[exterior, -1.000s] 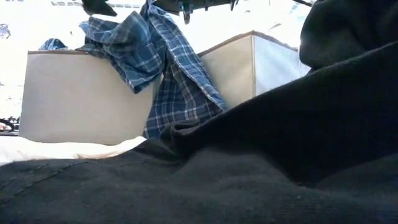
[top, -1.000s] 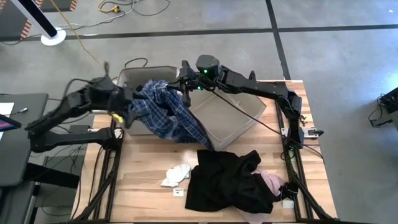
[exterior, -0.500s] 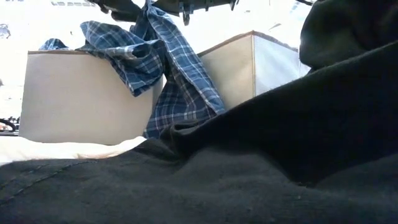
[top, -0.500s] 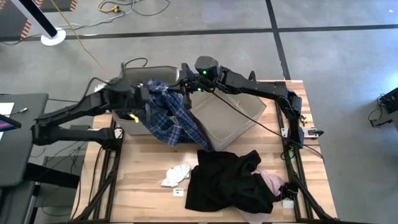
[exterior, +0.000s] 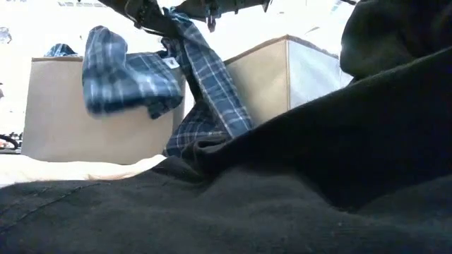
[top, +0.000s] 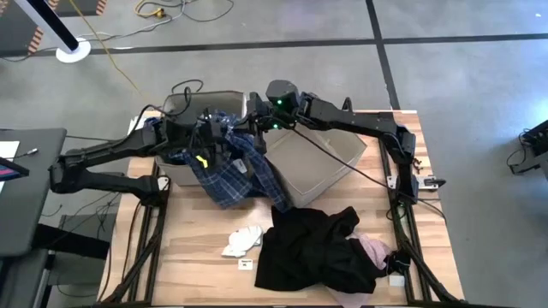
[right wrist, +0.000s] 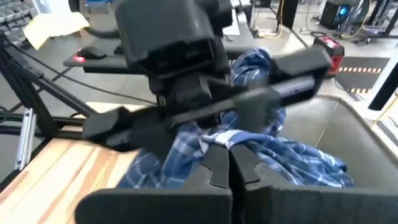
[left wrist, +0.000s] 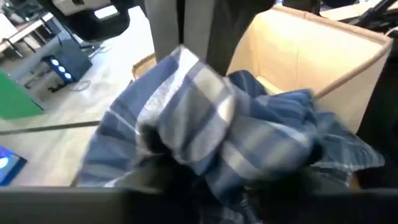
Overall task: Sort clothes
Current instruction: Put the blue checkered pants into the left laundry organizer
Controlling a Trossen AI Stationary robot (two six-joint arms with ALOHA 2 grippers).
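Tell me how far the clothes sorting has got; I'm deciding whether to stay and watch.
Early days. Done: little that shows; what lies inside the two beige boxes is mostly hidden. In hand: the right end effector is shut on a plaid shirt draped over the box edges, and the left end effector is at the same shirt. Left on the table: the large black garment, a pink piece and a small white piece.

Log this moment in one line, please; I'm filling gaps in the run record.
right gripper: shut on plaid shirt | left gripper: at shirt, grip unclear | shirt draped over box rim
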